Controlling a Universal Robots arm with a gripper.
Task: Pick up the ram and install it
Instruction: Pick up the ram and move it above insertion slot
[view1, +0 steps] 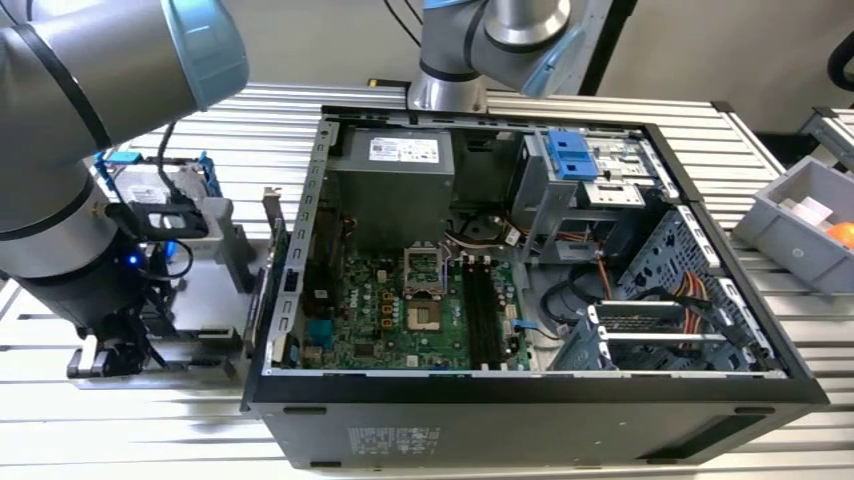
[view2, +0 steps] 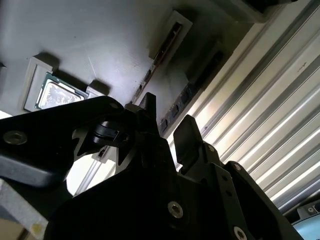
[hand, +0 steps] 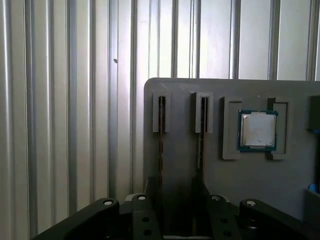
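Currently the ram (hand: 161, 150) is standing on edge in the slot nearest the outer edge of the grey holder tray (hand: 230, 87). A second stick (hand: 202, 135) is sitting in the next slot inward, and the processor chip (hand: 257, 130) is lying in a recess further in again. Judged step: approach for the pick. Nothing is lifted, and the memory slots (view1: 483, 315) in the computer case (view1: 534, 420) beside the tray are looking unfilled. The grasp is calling for the fingers to straddle one stick only, square to its thin edge, since its neighbour is sitting close. The gripper (view2: 167, 117) is hovering over the tray at the sticks' near ends, jaws spread apart, gripping nothing.
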